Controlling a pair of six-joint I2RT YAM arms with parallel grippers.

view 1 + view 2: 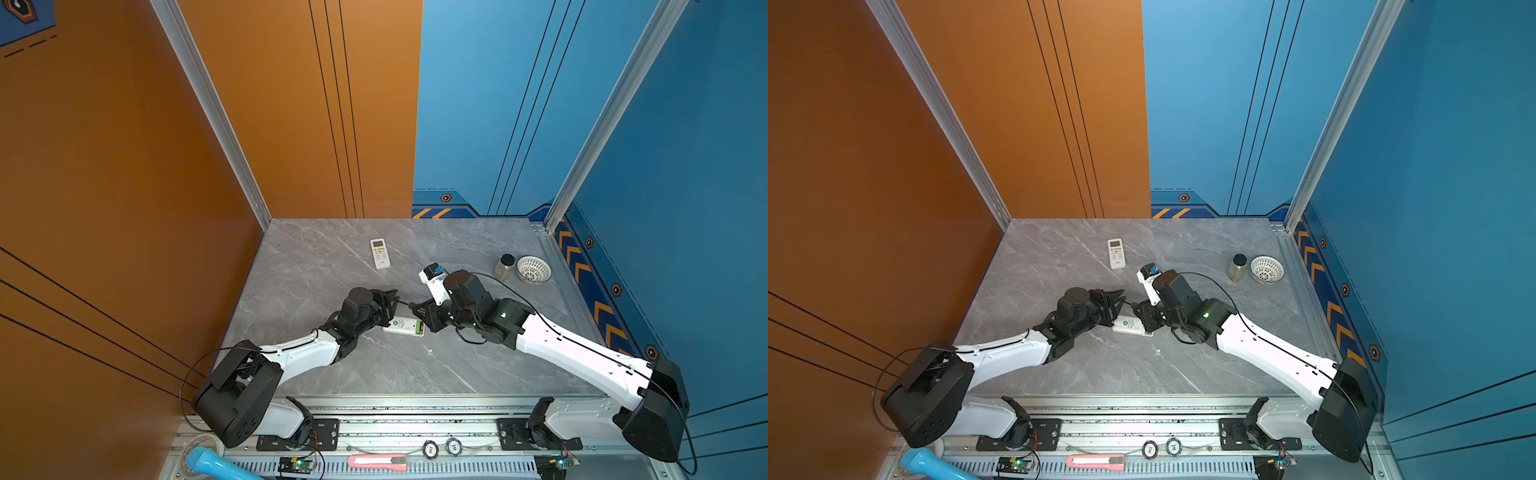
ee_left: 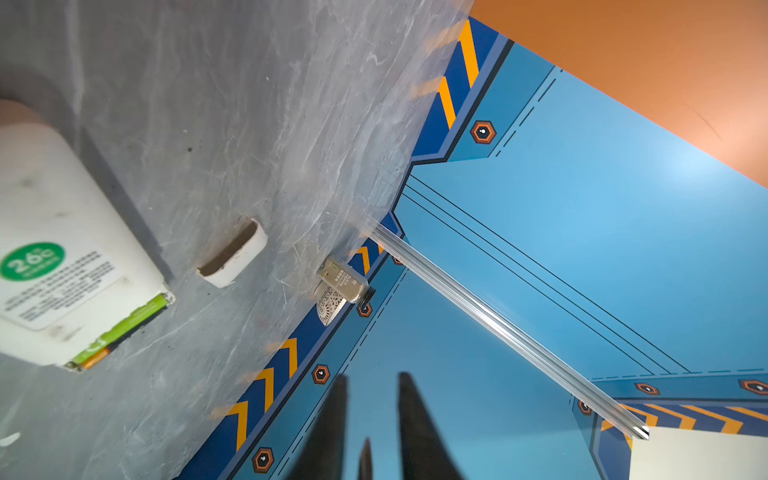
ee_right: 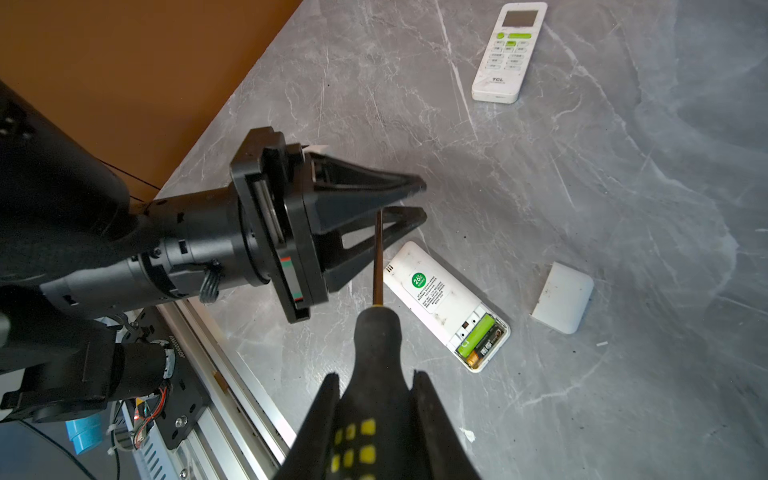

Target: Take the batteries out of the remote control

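The remote control [image 3: 440,295] lies back up on the grey table, its battery bay uncovered. Two batteries sit side by side in the bay, one lime green [image 3: 478,334] and one black [image 3: 492,338]. In both top views it [image 1: 403,326] lies under the two grippers [image 1: 1131,326]. My right gripper [image 3: 374,376] is shut on the black-and-yellow handle of a screwdriver [image 3: 376,332]. The thin shaft reaches between the fingers of my left gripper [image 3: 419,199], which stands open with a gap on either side of the tip [image 2: 365,457]. Both grippers hover above the remote.
The white battery cover [image 3: 563,297] lies loose beside the remote. A second white remote [image 1: 380,253] lies face up farther back. A small jar [image 1: 504,267] and a white lattice basket [image 1: 534,269] stand at the back right, near the blue wall.
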